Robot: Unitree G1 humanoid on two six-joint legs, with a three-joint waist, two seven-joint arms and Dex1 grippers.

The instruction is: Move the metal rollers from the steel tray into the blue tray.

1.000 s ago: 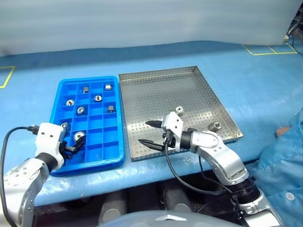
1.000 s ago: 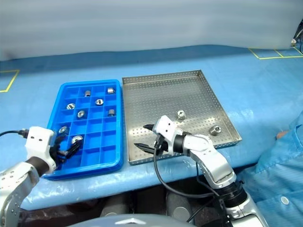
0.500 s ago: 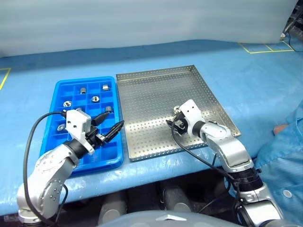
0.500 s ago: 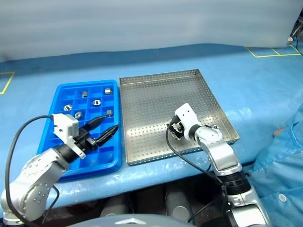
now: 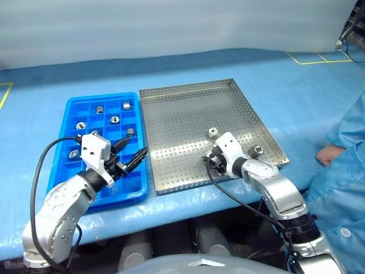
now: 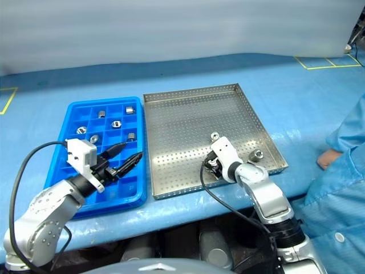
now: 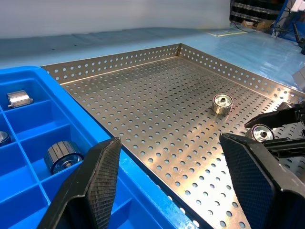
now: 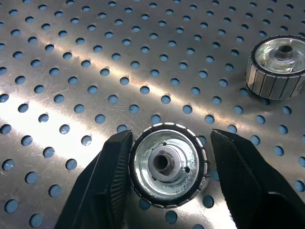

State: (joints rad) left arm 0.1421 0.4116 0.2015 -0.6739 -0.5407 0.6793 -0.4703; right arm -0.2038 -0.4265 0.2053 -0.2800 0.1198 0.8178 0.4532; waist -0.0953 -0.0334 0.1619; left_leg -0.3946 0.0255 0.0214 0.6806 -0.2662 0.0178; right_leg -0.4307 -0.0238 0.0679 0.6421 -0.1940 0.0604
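The right gripper [image 8: 167,157] was seen set down on the steel tray [image 5: 177,108], its two fingers bracketing one roller [image 8: 167,164]: one finger [image 8: 112,176] lay against the roller's rim, the other [image 8: 243,171] stood just off it, so the jaws were narrowed about the roller but a firm grip could not be confirmed. That roller stood on the perforated floor near the tray's front edge. A second roller [image 5: 213,132] was noted just behind the gripper, and a third [image 5: 256,150] nearer the tray's right front corner. The left gripper [image 5: 132,157] was seen with its jaws well apart and nothing between its fingers [image 7: 97,176]; it was held above the blue tray [image 5: 63,123] at that tray's right edge, pointing toward the steel tray. The blue tray lay directly left of the steel tray, the two rims touching or nearly so. Several rollers [image 5: 114,119] were observed in separate compartments in its rear half.
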